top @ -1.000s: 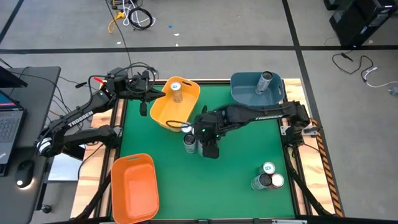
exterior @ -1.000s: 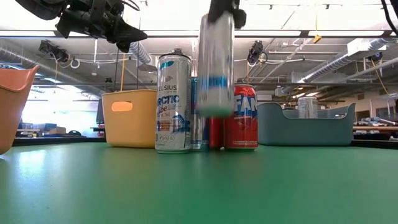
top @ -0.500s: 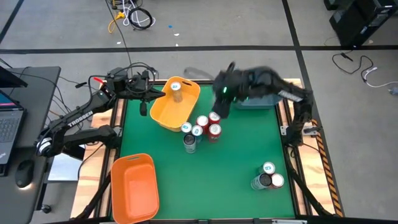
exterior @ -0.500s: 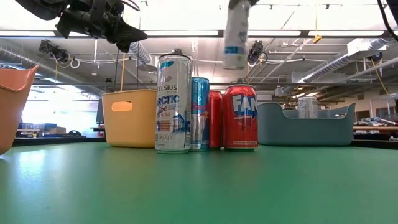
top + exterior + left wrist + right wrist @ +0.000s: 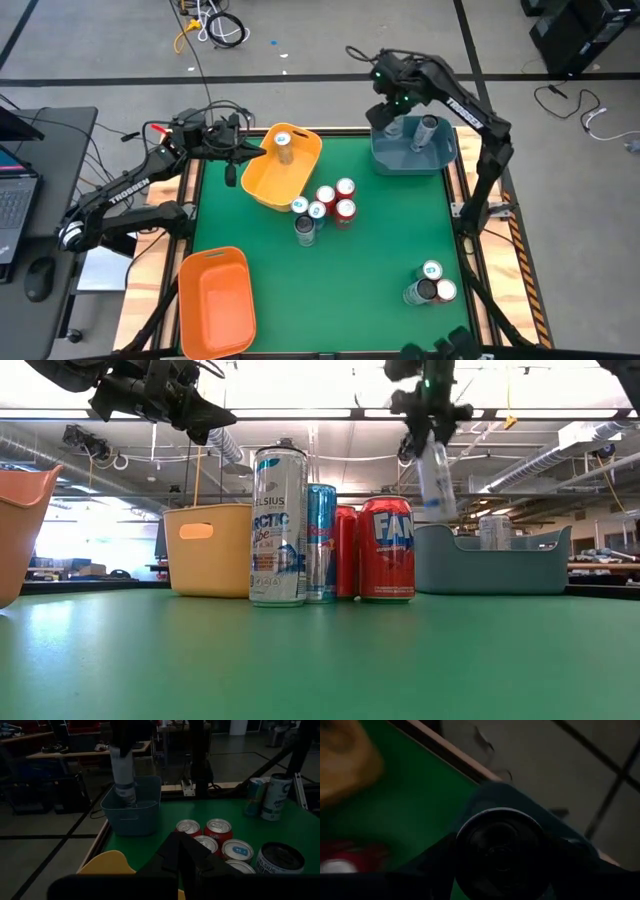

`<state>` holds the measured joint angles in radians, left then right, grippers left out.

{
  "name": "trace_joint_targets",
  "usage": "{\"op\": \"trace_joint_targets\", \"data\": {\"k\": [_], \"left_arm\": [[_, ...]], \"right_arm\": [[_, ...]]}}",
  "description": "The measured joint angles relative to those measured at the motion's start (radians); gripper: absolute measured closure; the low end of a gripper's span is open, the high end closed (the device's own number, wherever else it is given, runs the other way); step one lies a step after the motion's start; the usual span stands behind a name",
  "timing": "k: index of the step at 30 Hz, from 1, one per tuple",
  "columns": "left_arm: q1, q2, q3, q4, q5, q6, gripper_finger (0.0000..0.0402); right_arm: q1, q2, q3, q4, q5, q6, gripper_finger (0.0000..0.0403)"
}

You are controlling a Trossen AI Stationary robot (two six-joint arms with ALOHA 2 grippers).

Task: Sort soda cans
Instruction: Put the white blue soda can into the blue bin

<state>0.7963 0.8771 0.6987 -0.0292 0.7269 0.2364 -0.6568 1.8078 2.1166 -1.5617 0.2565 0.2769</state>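
Observation:
My right gripper [image 5: 431, 432] is shut on a slim silver soda can with a blue band [image 5: 437, 475]. It hangs over the far left corner of the blue bin [image 5: 413, 150], where one can [image 5: 428, 128] stands. Several red and silver cans [image 5: 322, 205] stand grouped mid-table. Three more [image 5: 430, 285] stand near the right front. One can [image 5: 284, 146] stands in the yellow bin [image 5: 283, 170]. My left gripper [image 5: 232, 152] waits shut above the table's far left corner, beside the yellow bin. My right gripper pinches the slim can's upper end [image 5: 120, 755] between its two fingers, coming from above and slanting down. The can hangs below the fingers, tilted, lifted clear above the blue bin's rim. In the right wrist view only the can's round end [image 5: 500, 851] shows between the fingers.
An orange bin [image 5: 213, 300] lies at the near left corner. Bare green table stretches between the middle cans and the front edge. A desk with a laptop [image 5: 15, 200] stands off the table's left side, and cables lie on the floor beyond.
My right gripper has risen from the middle group of cans with the slim can and swung toward the table's far right corner, over the blue bin. It has turned on the way, and the can, upright before, now hangs tilted.

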Motion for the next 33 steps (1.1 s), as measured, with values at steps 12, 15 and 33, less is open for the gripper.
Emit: {"op": "trace_joint_targets", "data": {"k": [12, 15, 33], "left_arm": [[0.000, 0.000, 0.000, -0.015, -0.001, 0.010, 0.0396], [0.000, 0.000, 0.000, -0.020, -0.001, 0.015, 0.0396], [0.000, 0.000, 0.000, -0.030, -0.001, 0.014, 0.0396]], "right_arm": [[-0.115, -0.059, -0.379, 0.336, -0.056, -0.018, 0.0160], [-0.130, -0.061, -0.451, 0.386, -0.056, -0.010, 0.0160], [-0.235, -0.068, -0.617, 0.545, -0.078, 0.019, 0.0160]]}}
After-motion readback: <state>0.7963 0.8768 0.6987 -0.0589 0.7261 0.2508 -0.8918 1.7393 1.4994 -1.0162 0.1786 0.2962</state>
